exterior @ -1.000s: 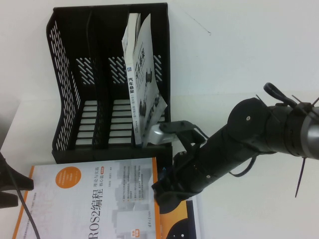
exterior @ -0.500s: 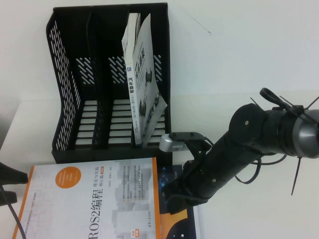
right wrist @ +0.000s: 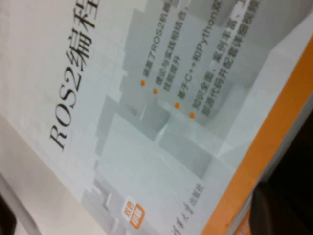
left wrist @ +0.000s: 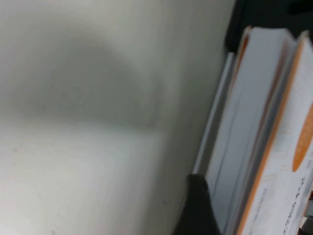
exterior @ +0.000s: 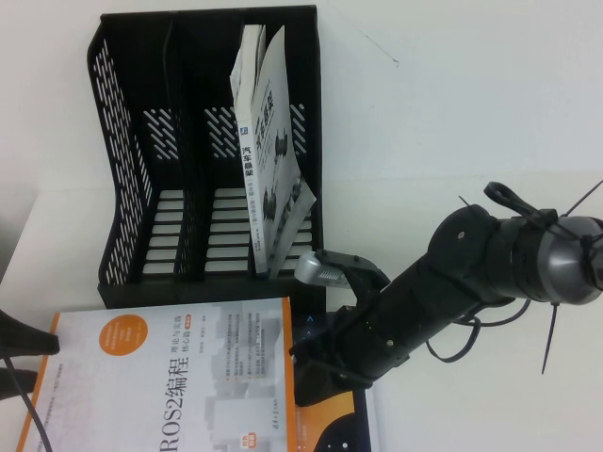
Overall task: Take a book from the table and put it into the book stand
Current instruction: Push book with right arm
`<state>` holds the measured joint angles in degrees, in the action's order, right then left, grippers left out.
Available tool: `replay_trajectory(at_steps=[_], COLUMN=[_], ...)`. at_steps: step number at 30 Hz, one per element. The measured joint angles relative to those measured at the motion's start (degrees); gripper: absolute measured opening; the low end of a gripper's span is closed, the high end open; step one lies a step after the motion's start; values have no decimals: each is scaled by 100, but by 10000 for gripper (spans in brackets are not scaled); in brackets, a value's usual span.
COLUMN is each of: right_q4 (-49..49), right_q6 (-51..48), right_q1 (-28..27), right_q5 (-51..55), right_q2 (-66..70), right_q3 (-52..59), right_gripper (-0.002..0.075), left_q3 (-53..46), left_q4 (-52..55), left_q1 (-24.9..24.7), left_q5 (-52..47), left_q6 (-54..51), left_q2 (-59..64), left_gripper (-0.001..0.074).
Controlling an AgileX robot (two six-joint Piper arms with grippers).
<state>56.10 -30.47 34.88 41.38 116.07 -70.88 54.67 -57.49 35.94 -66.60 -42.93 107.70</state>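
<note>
The book (exterior: 170, 377), white with orange edges and "ROS2" title, lies flat on the table (exterior: 471, 94) near its front edge, in front of the black book stand (exterior: 179, 141). My right gripper (exterior: 303, 369) is low at the book's right orange edge and shut. In the right wrist view one finger (right wrist: 281, 205) is beside that edge and the cover (right wrist: 146, 98) fills the picture. My left gripper (exterior: 19, 360) is open at the book's left edge. In the left wrist view a dark finger (left wrist: 195, 210) sits next to the book's page edges (left wrist: 254, 147).
A grey-white book with car pictures (exterior: 273, 151) stands tilted in the stand's right slot; the other two slots hold nothing. A dark navy book (exterior: 334, 419) lies under my right arm, touching the white book's right side.
My right arm drew back to the right, then came in again, lower, at the book's right edge. The left fingers shifted slightly. The book has moved slightly to the left.
</note>
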Motion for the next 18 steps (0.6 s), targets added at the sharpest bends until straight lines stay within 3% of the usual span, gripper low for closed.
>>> replay_trajectory(at_steps=[9, 18], right_q4=[286, 702], right_q6=[-234, -486], right_q1=[0, -22], right_q5=[-75, -123], right_q2=[28, 159], right_q3=[0, 0], right_gripper=[4, 5], left_q3=[0, 0], left_q4=[-61, 208], left_q1=[-30, -594], left_q5=[24, 429], left_q6=[-41, -196], left_q2=[104, 104], left_gripper=[476, 479])
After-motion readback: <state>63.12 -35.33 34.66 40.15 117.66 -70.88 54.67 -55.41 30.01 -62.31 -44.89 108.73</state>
